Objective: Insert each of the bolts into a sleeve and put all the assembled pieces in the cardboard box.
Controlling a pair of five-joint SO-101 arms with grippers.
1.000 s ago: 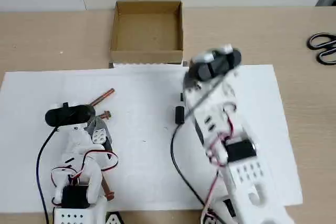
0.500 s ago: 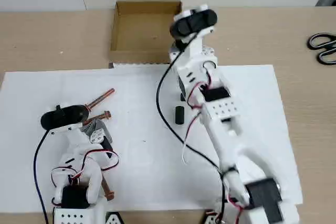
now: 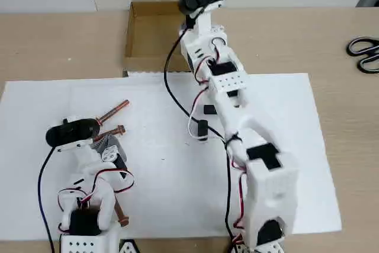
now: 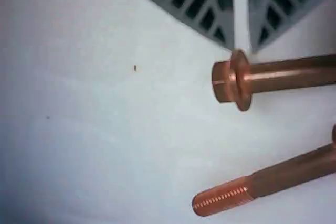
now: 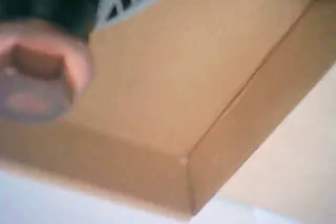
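**Bolt held over the cardboard box**

Clamps, in the right gripper (image 5: pixel 73 9), a copper bolt (image 5: pixel 37 77) with its hex head turned toward the wrist camera. Shows a dark shape just behind that head, too blurred to name. Hangs above the bare floor of the cardboard box (image 3: pixel 148 39), close to the box's right wall and near one of its corners.

Holds the left gripper (image 4: pixel 241 46) low over the white paper sheet (image 3: pixel 59 99), well in front of the box and off toward its left side. Fingers drawn to a thin slit, nothing between them. Tips just beside the flanged head of a loose bolt (image 4: pixel 236 80); cannot tell whether touching.

Alongside, slightly nearer the box: a second bolt (image 4: pixel 262 187), threaded end bare on the paper.

Farthest from the box, by the left arm's base: a third bolt (image 3: pixel 120 213), partly under the arm.

On the paper in front of the box's right corner, beside the right arm: a nearer sleeve (image 3: pixel 209 109) and a farther sleeve (image 3: pixel 203 128), both black and just apart from each other.

Well off to the right of the box, on the bare table (image 3: pixel 331 34): scissors (image 3: pixel 364 51).
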